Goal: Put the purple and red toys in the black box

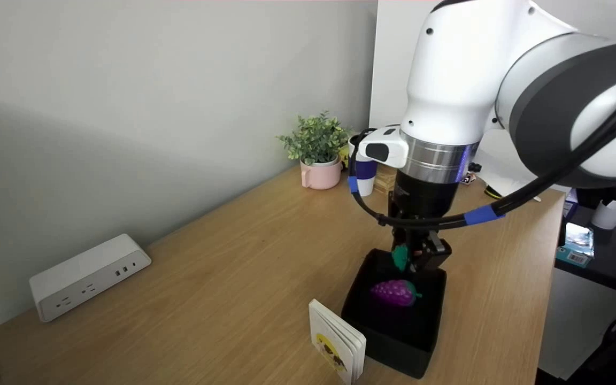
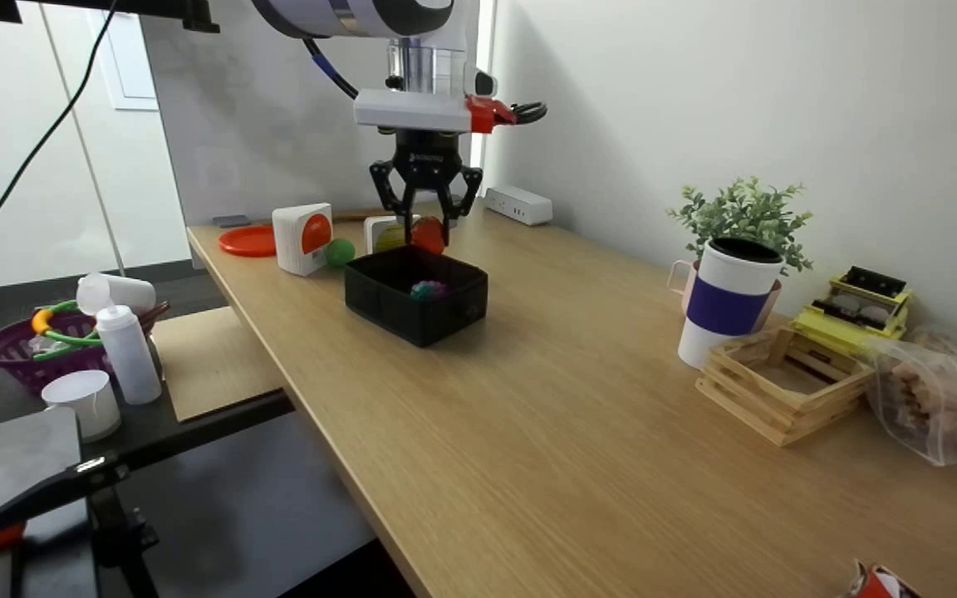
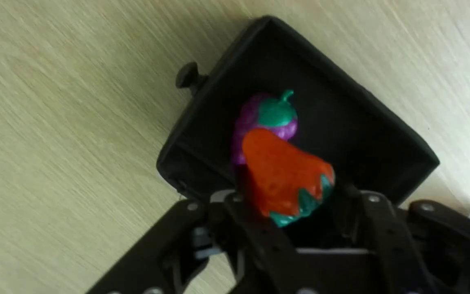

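Observation:
The black box [image 1: 393, 347] stands on the wooden table and shows in both exterior views [image 2: 383, 306] and in the wrist view [image 3: 355, 87]. The purple grape toy [image 1: 393, 292] with a green top lies inside it, also in the wrist view [image 3: 249, 114]. My gripper [image 2: 427, 236] is shut on the red strawberry toy [image 2: 429, 233] and holds it above the box. In the wrist view the strawberry [image 3: 280, 171] sits between the fingers and partly covers the grape toy. In an exterior view mainly the strawberry's green top [image 1: 400, 257] shows beside the gripper.
White board books [image 1: 335, 342] stand close to the box, with a green ball [image 2: 340, 252] and a red plate [image 2: 247, 241] nearby. A white power strip [image 1: 90, 278], potted plant [image 1: 321, 174], tumbler [image 2: 723, 303] and wooden crate [image 2: 786, 390] stand along the wall.

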